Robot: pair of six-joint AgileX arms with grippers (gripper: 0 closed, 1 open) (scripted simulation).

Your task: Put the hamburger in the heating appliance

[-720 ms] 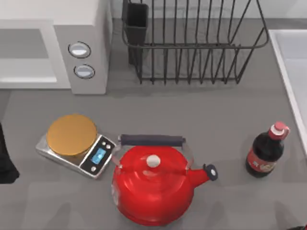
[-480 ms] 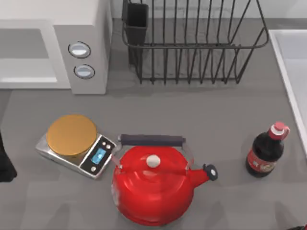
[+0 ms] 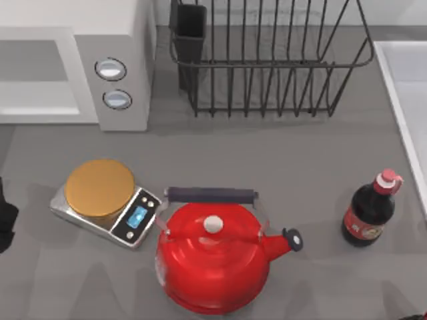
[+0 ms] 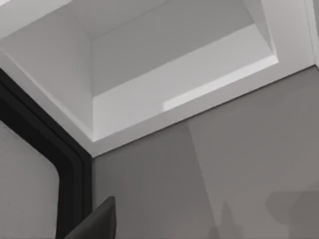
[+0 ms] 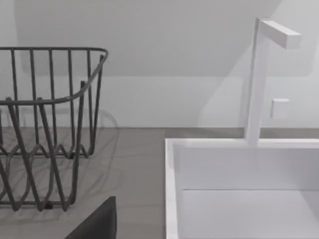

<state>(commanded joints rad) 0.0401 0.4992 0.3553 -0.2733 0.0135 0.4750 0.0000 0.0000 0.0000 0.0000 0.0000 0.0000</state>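
Observation:
The hamburger is out of view. The heating appliance, a white and light-grey microwave (image 3: 113,40) with two round dials, stands at the table's back left with its cavity open. The left wrist view looks into that bare white cavity (image 4: 174,64), with the dark-framed door (image 4: 45,144) swung out beside it. My left arm is a dark shape (image 3: 5,223) at the top view's left edge, in front of the microwave. A dark part of my left gripper (image 4: 97,221) shows low in its wrist view. My right gripper (image 5: 97,221) is parked near the sink.
A golden-plated kitchen scale (image 3: 105,200) sits left of a red kettle (image 3: 213,257) with a black handle. A dark cola bottle (image 3: 370,213) stands at the right. A black wire dish rack (image 3: 267,60) is at the back, and a white sink (image 5: 239,189) along the right edge.
The dark shape of my left arm has drawn back a little toward the top view's left edge. Nothing on the table has moved.

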